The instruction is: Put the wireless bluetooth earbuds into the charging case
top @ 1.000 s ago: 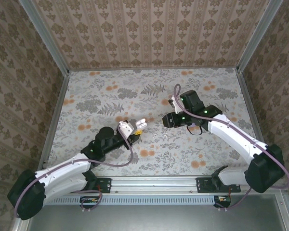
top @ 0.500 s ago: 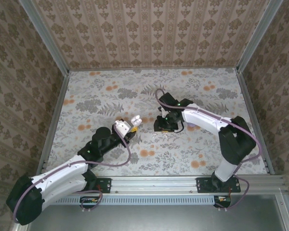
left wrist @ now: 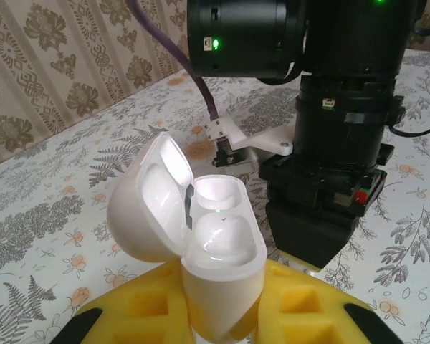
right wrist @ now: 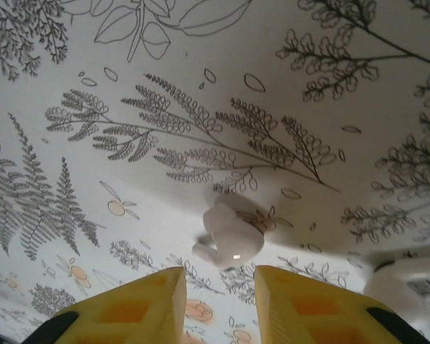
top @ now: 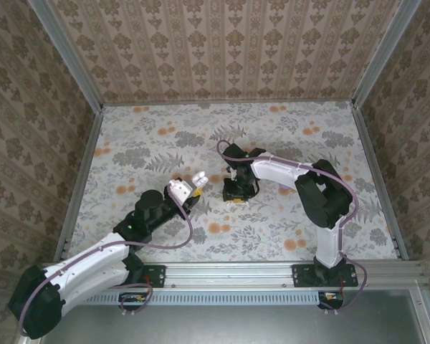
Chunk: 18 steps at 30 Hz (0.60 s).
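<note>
One earbud (right wrist: 229, 233), a small glossy white piece, lies on the flower-printed tabletop (right wrist: 129, 86) just below the middle of the right wrist view. It sits just past the tips of the right hand (right wrist: 221, 276), whose yellow fingers stand apart with a gap between them and clasp nothing. A second earbud (right wrist: 398, 283) lies near it at the lower right edge of that frame, blurred and partly cut off, so its shape is hard to make out. In the overhead view small white bits of the earbuds show beside the fingertips of the right hand (top: 235, 192), which points down at the tabletop near the centre. Just to its left, the charging case (top: 196, 179) is raised off the tabletop, clamped in the closed left hand (top: 190, 188). From the left wrist the charging case (left wrist: 215, 236) shows as smooth, rounded and white, its lid (left wrist: 147, 208) swung open to the left and both wells bare. The dark right arm (left wrist: 344, 107) rises close behind it at the upper right.
</note>
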### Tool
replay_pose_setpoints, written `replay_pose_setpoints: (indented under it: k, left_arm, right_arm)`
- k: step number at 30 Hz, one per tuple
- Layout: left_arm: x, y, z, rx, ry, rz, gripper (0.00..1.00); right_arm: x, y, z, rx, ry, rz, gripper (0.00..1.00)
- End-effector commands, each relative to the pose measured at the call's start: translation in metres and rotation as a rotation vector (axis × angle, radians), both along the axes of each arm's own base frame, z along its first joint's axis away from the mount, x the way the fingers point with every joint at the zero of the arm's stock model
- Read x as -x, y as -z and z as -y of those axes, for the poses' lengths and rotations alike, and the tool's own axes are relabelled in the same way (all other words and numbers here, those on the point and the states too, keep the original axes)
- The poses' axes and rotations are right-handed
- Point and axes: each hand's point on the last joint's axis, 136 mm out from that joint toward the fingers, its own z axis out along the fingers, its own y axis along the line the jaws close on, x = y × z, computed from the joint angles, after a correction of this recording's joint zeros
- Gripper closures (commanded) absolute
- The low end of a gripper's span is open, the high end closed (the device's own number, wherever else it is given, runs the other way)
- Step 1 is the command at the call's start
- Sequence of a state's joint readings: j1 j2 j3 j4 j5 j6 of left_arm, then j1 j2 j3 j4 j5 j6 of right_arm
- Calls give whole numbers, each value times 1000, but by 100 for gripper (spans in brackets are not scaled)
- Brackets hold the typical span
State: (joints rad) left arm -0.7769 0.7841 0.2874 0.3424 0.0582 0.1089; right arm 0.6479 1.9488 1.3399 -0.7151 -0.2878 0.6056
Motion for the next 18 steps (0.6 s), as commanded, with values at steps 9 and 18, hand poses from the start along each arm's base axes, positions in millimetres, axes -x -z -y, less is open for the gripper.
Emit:
replay_pose_setpoints:
  k: [9,18]
  left_arm:
    - [-2,1,-5,-11,-14,16,83]
    - [-2,2,-5,-11,-12,15,83]
  right_arm:
    - [0,11,1,27,-14,-29,79]
    - [-4,17,-2,22,-6,-28,75]
